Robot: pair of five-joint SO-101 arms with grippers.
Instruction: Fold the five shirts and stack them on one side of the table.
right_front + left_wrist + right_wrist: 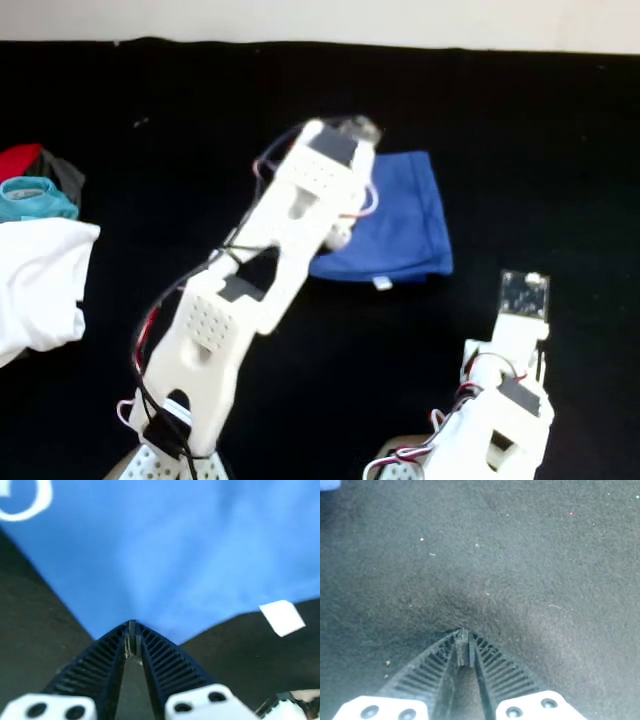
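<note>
On the table [520, 120], the shirt [405, 215] lies just off centre toward 2 o'clock. A pile [35, 270] of other shirts sits at the 9 o'clock edge, well apart from it. The left arm [250, 290] runs from 7 o'clock toward 1 o'clock, with the left gripper [132, 630] at the shirt's 8 o'clock corner. The right gripper [464, 647] is at 5 o'clock, over bare table

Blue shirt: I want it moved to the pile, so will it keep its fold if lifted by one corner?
Probably floppy: the blue shirt is thin cloth lying flat with soft creases. Lifted by a corner, its layers would likely sag open. It looks light, but may drag on the fuzzy table.
</note>
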